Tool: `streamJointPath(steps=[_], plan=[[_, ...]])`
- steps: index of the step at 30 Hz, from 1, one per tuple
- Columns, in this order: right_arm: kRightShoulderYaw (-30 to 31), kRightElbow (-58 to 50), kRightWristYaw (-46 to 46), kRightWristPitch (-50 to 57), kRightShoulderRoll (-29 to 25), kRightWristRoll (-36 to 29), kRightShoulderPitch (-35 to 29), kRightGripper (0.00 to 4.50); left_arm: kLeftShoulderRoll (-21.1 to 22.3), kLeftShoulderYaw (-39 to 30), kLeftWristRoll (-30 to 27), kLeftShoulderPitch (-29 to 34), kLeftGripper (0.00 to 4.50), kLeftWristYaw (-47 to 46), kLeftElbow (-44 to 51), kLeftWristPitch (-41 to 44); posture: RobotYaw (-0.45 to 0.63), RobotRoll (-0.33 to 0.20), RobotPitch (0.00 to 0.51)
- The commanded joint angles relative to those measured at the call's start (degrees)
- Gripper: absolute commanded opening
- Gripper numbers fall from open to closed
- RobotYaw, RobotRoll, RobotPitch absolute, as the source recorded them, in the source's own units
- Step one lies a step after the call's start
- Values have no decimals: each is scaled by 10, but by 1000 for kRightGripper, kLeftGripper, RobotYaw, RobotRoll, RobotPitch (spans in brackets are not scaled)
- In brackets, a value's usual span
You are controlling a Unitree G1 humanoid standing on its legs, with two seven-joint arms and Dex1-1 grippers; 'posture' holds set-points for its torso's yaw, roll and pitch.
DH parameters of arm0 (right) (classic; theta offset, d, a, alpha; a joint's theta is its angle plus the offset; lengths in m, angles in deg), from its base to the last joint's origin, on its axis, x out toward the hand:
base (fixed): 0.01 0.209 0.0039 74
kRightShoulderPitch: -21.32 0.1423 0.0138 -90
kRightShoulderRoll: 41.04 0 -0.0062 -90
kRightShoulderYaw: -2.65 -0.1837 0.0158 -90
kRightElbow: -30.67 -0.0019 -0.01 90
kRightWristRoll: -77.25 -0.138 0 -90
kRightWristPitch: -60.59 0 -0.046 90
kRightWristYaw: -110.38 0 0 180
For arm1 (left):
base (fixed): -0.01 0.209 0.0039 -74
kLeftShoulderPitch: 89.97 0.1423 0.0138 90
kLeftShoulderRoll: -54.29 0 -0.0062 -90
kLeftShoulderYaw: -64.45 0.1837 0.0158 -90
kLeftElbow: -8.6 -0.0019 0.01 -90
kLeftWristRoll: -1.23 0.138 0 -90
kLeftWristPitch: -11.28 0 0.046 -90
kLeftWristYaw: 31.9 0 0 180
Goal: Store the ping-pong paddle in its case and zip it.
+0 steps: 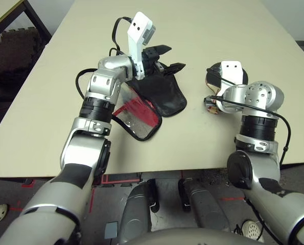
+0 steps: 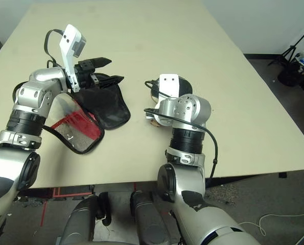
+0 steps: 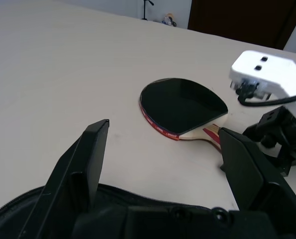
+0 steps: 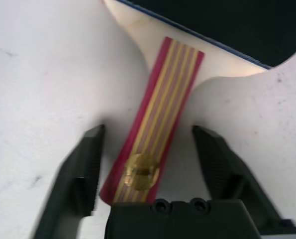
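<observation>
now the right hand (image 4: 148, 164) straddles the ping-pong paddle (image 3: 182, 107) handle, fingers apart.

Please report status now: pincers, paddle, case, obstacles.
Left pincer open over the case. Right pincer open astride the handle of the paddle, not closed. Paddle flat on table, outside case. No obstacle seen.

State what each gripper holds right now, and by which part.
Nothing is held. The right gripper is open, its fingers either side of the paddle handle, not closed on it. The left gripper is open above the case.
</observation>
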Motion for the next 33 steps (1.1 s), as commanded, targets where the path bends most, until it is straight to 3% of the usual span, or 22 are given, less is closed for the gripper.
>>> streamJointPath(steps=[1,6,9,18,22,26,27,33], plan=[[3,-25,-3,14,5,22,-21,2359,8,-7,-6,14,4500,-2,12,10,-239,0,163],[-16,8,-33,14,-22,58,15,1238,8,-10,-6,15,4500,-6,16,12,-243,0,150],[-3,47,-62,-17,-33,79,39,1236,5,-13,-6,13,4500,-13,12,10,-246,0,145],[152,145,-278,-168,-103,87,154,1234,29,-37,-5,-35,4500,-20,-24,2,-229,0,130],[150,146,-308,-127,-78,78,190,1179,60,-56,-10,-65,4500,-20,-40,18,-213,0,132],[140,113,-318,-89,-33,75,200,115,111,-56,-2,-79,4500,1,-29,33,-199,0,131],[138,103,-318,-83,-21,75,199,28,123,-59,-3,-81,4500,2,-27,37,-194,0,130],[139,77,-320,-98,5,90,170,28,168,-76,0,-72,4500,-12,-28,39,-167,0,128]])
